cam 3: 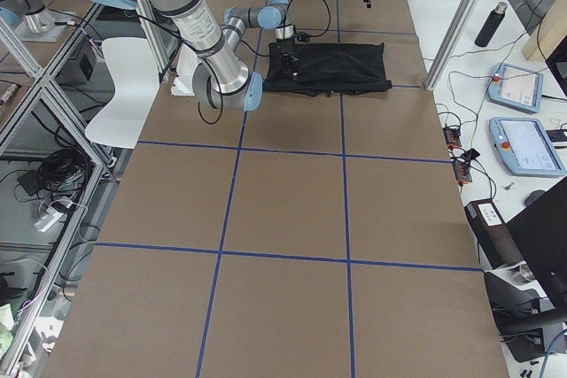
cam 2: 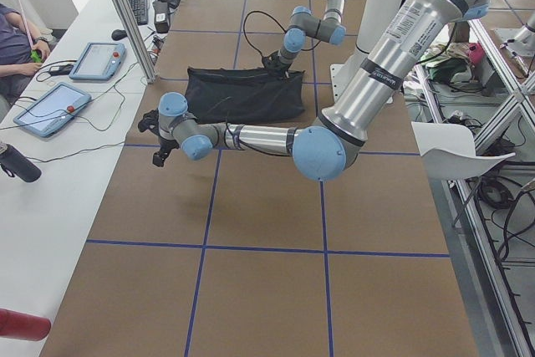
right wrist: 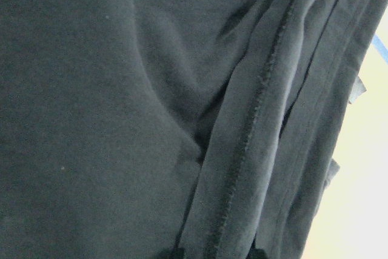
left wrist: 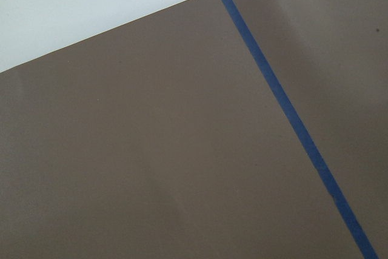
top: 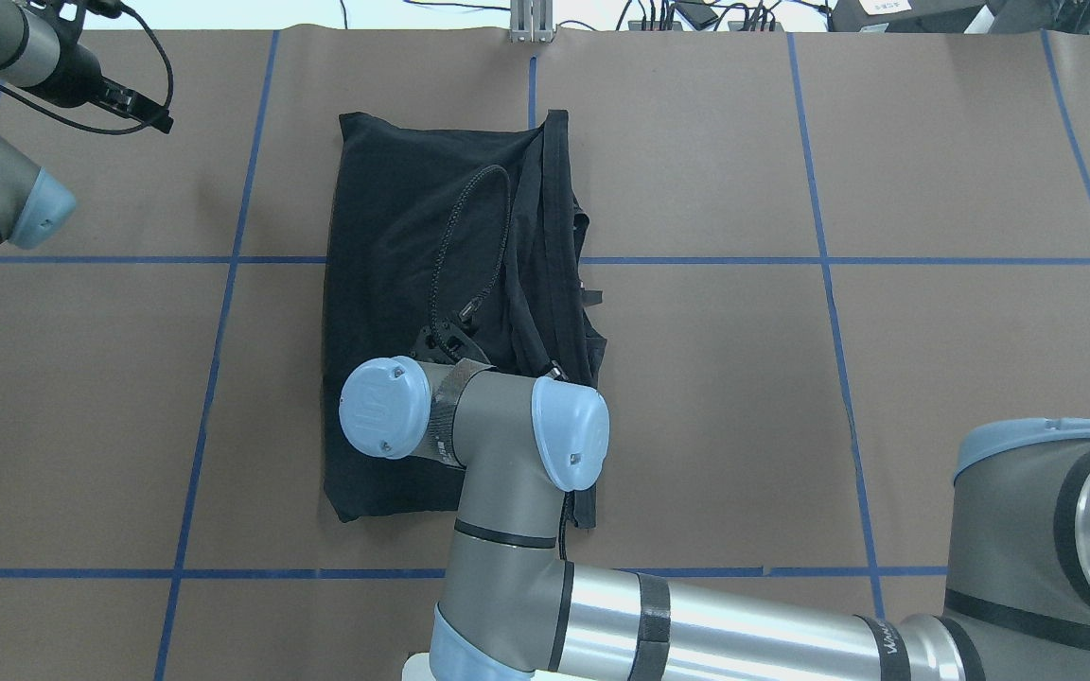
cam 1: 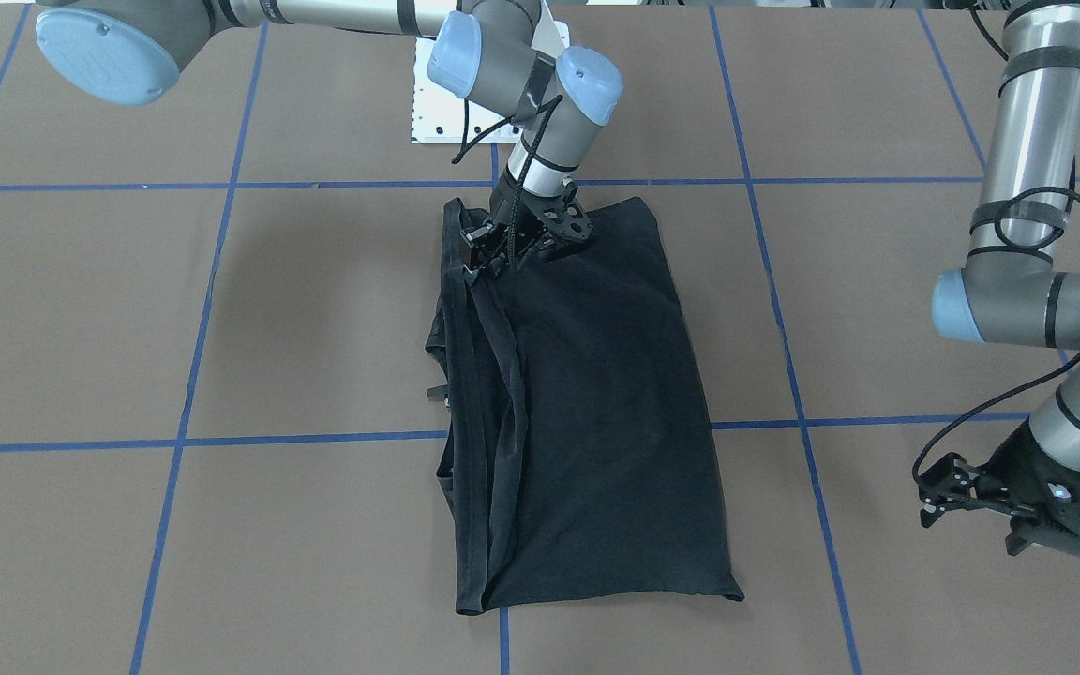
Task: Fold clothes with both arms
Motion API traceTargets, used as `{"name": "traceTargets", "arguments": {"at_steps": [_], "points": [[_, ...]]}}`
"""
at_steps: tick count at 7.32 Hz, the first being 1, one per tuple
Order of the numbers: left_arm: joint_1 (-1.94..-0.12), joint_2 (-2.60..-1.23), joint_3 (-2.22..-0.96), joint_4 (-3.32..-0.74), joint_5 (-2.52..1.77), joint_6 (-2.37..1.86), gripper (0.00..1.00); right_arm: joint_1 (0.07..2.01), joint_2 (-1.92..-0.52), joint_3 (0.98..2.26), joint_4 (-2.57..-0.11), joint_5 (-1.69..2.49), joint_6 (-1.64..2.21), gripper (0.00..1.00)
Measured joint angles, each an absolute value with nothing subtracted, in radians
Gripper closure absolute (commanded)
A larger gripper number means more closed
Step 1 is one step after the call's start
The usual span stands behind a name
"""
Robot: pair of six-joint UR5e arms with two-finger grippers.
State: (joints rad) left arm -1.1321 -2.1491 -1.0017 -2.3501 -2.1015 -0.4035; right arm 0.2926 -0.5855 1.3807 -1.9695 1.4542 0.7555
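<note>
The black T-shirt (cam 1: pixel 596 403) lies folded lengthwise in the middle of the table, plain side up, with its logo hidden. It also shows in the overhead view (top: pixel 413 236). Layered hems run along its right-arm side (right wrist: pixel 260 119). My right gripper (cam 1: pixel 482 264) is down on that layered edge at the end nearest the robot and is part open at the cloth. In the overhead view its wrist (top: pixel 479 416) hides the fingers. My left gripper (cam 1: pixel 926 499) is open and empty above bare table, well off the shirt's far end, and also shows in the overhead view (top: pixel 152 113).
Blue tape lines (cam 1: pixel 315 438) divide the brown table cover. The white base plate (cam 1: pixel 432 103) is behind the shirt. A side table with tablets (cam 2: pixel 50 110) and a black bottle (cam 2: pixel 17 163) runs along the far edge. A white chair (cam 3: pixel 124 86) stands behind the robot.
</note>
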Motion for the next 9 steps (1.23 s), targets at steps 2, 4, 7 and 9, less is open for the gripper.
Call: {"name": "traceTargets", "arguments": {"at_steps": [2, 4, 7, 9], "points": [[-1.132, -2.149, -1.002, -2.350, -2.102, -0.403, 0.00, 0.289, -0.579, 1.379, -1.969, 1.458, 0.759, 0.54], [-1.132, -2.149, -1.002, -2.350, -2.102, -0.403, 0.00, 0.294, -0.568, 1.377, -1.963, 1.461, 0.766, 0.54], [-1.132, -2.149, -1.003, -2.350, -2.102, -0.403, 0.00, 0.365, -0.536, 1.358, -1.884, 1.463, 0.768, 0.54], [-1.132, -2.149, -1.006, -2.350, -2.102, -0.403, 0.00, 0.408, -0.465, 1.220, -1.769, 1.463, 0.775, 0.54]]}}
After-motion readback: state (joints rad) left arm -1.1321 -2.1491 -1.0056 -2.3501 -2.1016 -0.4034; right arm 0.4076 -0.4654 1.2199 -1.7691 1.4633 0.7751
